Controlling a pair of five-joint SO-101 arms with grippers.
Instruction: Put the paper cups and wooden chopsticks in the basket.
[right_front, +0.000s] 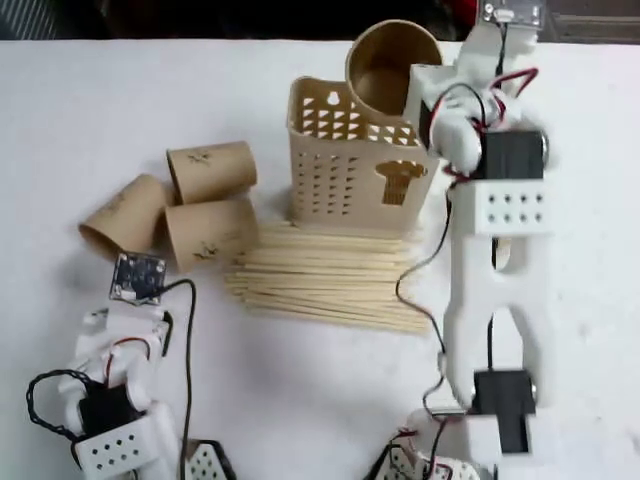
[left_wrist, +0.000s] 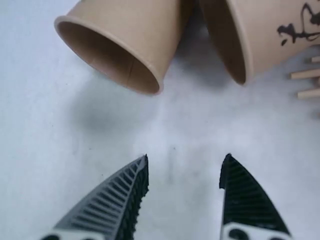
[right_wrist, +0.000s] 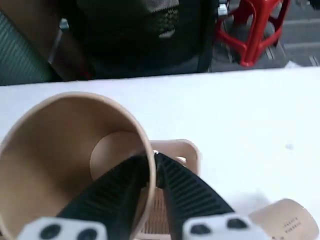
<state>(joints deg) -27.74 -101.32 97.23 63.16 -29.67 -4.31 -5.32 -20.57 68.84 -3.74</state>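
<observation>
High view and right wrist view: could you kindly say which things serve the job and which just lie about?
Job: basket, chopsticks, four cups lying on their sides, one cup held by the right tool.
Lying about: red stool, black chair.

Both arms are white plastic shells around black motor blocks. The right arm (right_front: 497, 270) has a forked link, a plate with two rows of small holes, and red and black wires (right_front: 512, 80) looping at its far end. The left arm (right_front: 118, 400) carries a black cable (right_front: 188, 350) and a small dark circuit board (right_front: 138, 277). The left gripper (left_wrist: 185, 160) and right gripper (right_wrist: 152, 156) have black, ribbed, pointed fingers (left_wrist: 125, 195) on white mounts with dark screw holes.
</observation>
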